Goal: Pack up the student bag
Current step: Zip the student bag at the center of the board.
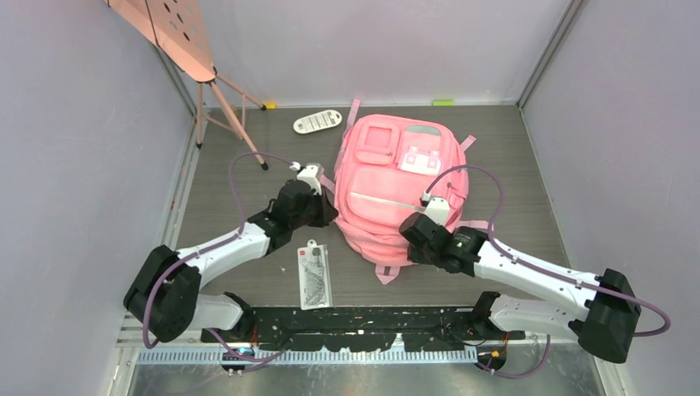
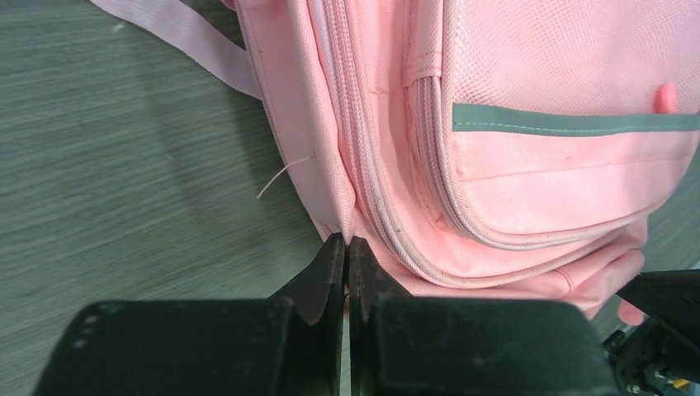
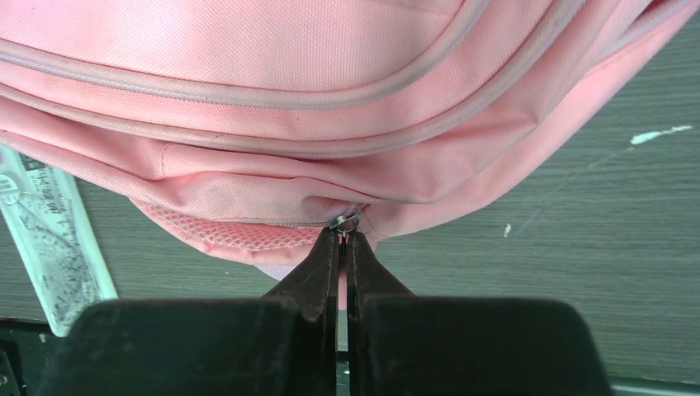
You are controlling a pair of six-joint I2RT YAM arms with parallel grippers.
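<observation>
Left pincer (image 2: pixel 346 245): tips together, with a fold of the bag (image 2: pixel 512 165) side seam pinched right at the tip ends. Right pincer (image 3: pixel 344 241): tips together on the zip pull (image 3: pixel 347 220), dead ahead at the very tips, on the bag's near edge.

Bag position: flat on the table (image 1: pixel 512 165), front up, straight ahead of both pincers and between them. The left one is on its flank, the right one on its near end.

Why, my read: anchor and pull. Left holds the fabric taut so right can run the zip. The zip looks closed and nothing is packed yet. The ruler pack (image 1: pixel 314 275) lies on the base side of the left pincer, untouched. It's probably cargo.

What each view adds:
- Top: layout only. The right tips are hidden under the wrist, so it can't show that grip.
- Left wrist: shows the seam pinch, the front pocket's grey trim (image 2: pixel 578 122) ahead-right of the tips, and a loose thread (image 2: pixel 285 175) ahead-left. No zip pull in view.
- Right wrist: the only view with the metal pull. Also shows a mesh patch (image 3: pixel 239 235) just left of the tips, with the ruler pack further left.

Risk: the pull is small and held at the extreme tip, so it may slip under load.
</observation>
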